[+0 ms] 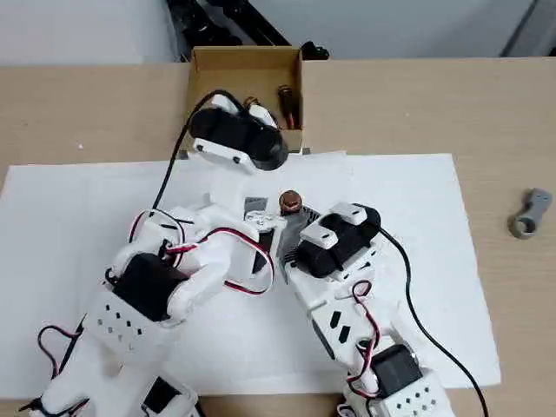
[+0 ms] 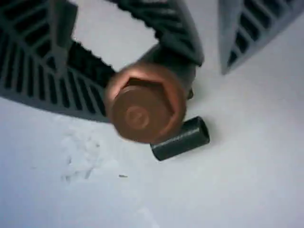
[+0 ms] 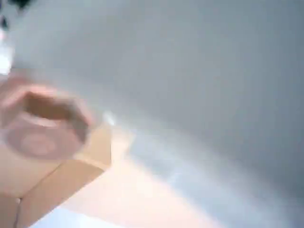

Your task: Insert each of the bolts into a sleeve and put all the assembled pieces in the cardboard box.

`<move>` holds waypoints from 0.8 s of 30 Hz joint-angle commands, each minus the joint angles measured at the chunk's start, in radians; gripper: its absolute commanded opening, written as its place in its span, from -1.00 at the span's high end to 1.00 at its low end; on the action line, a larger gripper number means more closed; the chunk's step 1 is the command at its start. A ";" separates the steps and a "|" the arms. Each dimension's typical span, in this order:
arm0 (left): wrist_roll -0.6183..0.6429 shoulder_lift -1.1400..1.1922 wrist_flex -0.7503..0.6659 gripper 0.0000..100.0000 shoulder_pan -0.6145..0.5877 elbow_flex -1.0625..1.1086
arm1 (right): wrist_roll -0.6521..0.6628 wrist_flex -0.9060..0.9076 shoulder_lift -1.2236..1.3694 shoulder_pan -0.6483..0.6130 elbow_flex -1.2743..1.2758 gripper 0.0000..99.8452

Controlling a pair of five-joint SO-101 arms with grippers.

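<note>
Copper-coloured and hexagon-headed, the metal bolt (image 2: 142, 107) is held above the white paper sheet (image 1: 417, 261), roughly in the middle of the table between the tips of the two arms. The right gripper has it. Its two dark grey jaws, serrated on their inner edges, narrow to a V and close on the shank just behind the head.

A short black cylindrical sleeve (image 2: 180, 138) lies on its side on the paper just beside the bolt. In the left wrist view the bolt head overlaps one end of it, and I cannot tell whether the two touch.

The left gripper is close on the other side of the bolt. Whether it is open or closed I cannot tell. In the right wrist view the bolt head is a blurred shape in front of a corner of the box.

The open brown cardboard box (image 1: 201, 82) sits at the far edge of the paper, beyond both arms, on the light wooden table (image 1: 486, 104). Two copper-coloured pieces (image 1: 287, 102) rest inside it against its near wall. A small grey plastic part (image 1: 530, 213) lies on the bare wood, well apart to the right.
</note>
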 commanded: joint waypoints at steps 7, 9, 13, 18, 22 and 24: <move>-0.146 -0.026 0.215 0.61 -0.006 -0.308 | 0.100 -0.013 0.005 0.012 -0.232 0.99; -0.218 -0.026 0.256 0.71 -0.014 -0.371 | 0.132 -0.013 0.036 0.018 -0.279 0.99; -0.270 -0.026 0.267 0.95 -0.080 -0.410 | 0.137 -0.079 0.166 0.065 -0.364 0.99; -0.282 -0.028 0.272 0.99 -0.209 -0.410 | 0.146 -0.200 0.398 0.087 -0.531 0.99; -0.278 -0.028 0.278 0.99 -0.330 -0.410 | 0.158 -0.254 0.647 0.107 -0.678 0.99; -0.278 -0.028 0.302 0.99 -0.382 -0.410 | 0.153 -0.317 0.785 0.130 -0.747 0.99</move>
